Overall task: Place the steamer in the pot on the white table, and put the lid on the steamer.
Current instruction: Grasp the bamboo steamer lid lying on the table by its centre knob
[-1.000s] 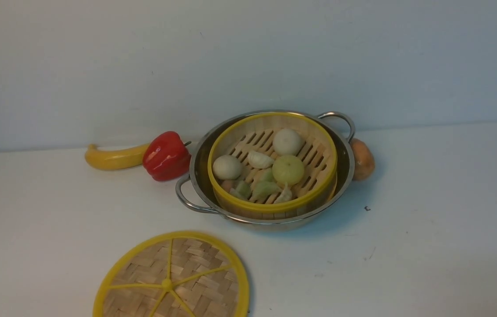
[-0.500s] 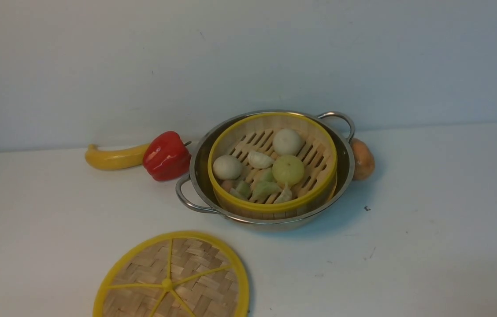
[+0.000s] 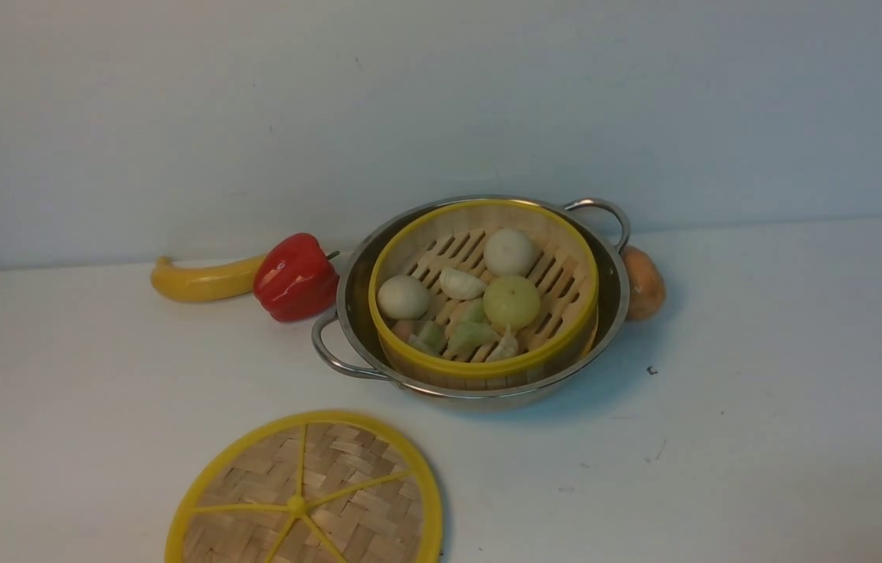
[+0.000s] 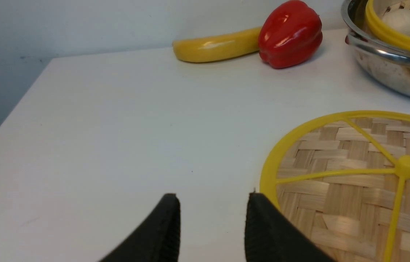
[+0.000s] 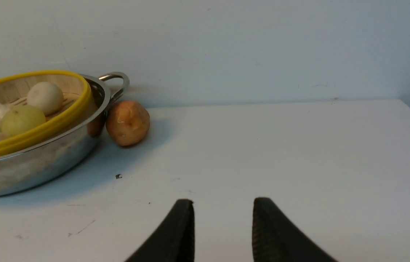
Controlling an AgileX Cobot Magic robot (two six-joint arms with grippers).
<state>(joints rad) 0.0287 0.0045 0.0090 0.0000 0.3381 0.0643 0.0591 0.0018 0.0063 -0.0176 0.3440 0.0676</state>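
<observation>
The bamboo steamer with its yellow rim sits inside the steel pot on the white table; buns and dumplings lie on its slats. The woven lid lies flat at the table's near edge, left of centre. Neither arm shows in the front view. In the left wrist view my left gripper is open and empty over bare table, one finger tip beside the lid rim. My right gripper is open and empty above bare table, well to the right of the pot and the steamer.
A red bell pepper and a yellow banana-like piece lie left of the pot by the wall. A brown potato-like ball touches the pot's right side. The table's left edge is near the left gripper.
</observation>
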